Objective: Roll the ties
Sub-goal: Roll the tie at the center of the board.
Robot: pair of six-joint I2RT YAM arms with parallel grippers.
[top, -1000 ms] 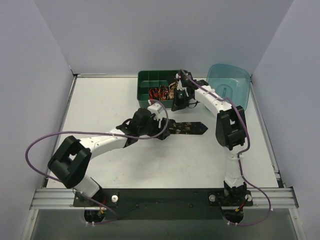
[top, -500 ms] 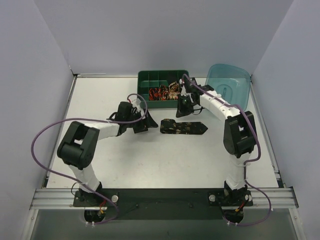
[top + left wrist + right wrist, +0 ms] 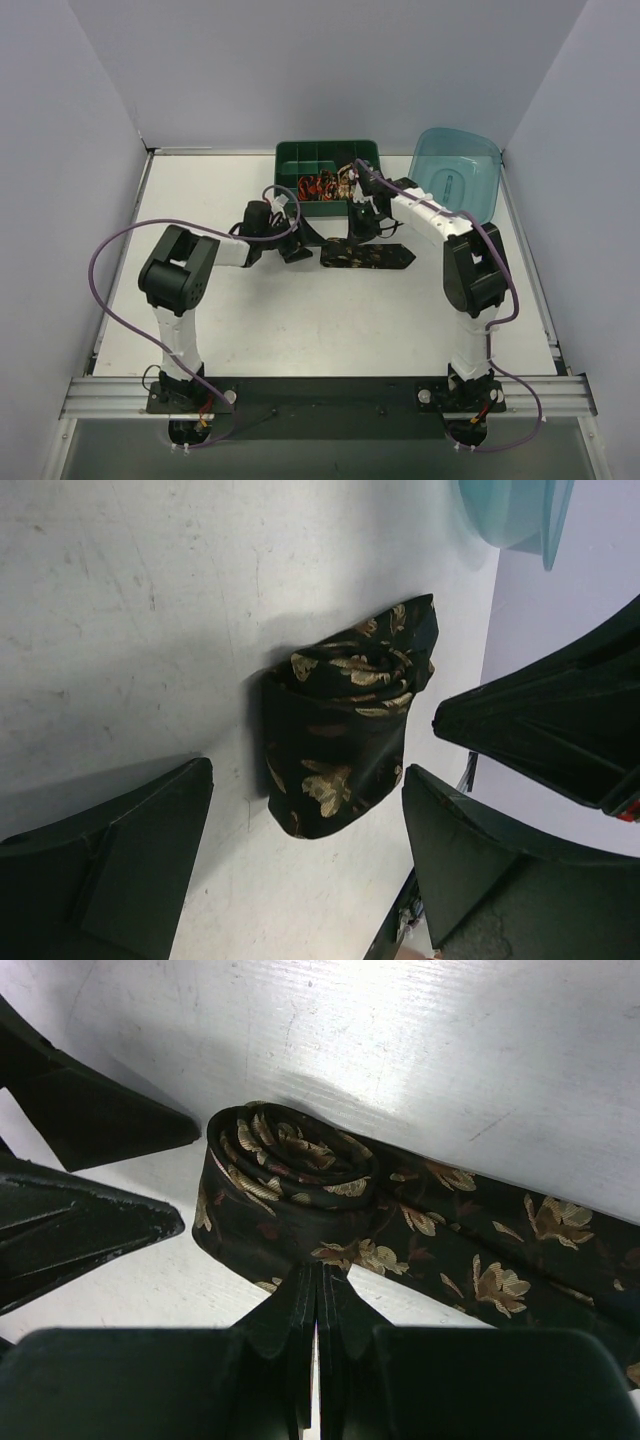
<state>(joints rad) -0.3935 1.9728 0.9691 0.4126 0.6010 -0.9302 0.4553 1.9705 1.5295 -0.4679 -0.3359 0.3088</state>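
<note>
- Nearest the arm bases the table (image 3: 330,320) shows bare white surface; all the action is past mid-table
- One tie (image 3: 368,256), black with gold motifs, lies flat on the table, running left to right; its left end is wound into a coil (image 3: 290,1155), the rest an unrolled strip reaching off to the right
- Right gripper (image 3: 317,1275): jaws pressed together, tips down at the far edge of the fabric by the coil; cannot tell if a fold is nipped. Judged to be pinning the strip so that it stays put while the roll is worked
- Left gripper (image 3: 308,770): jaws spread wide, holding nothing, set low just left of the coil and facing it end-on, one finger to each side. Reads as lining up to take the coil across its width
- The two grippers sit close together over the same end of the tie, so contact between them is a risk
- Just beyond, a green tray (image 3: 290,160) holds rolled ties (image 3: 322,186) in its front compartments, the likely home for this one
- Farthest right, a teal tub (image 3: 455,175), standing upright at the back corner
</note>
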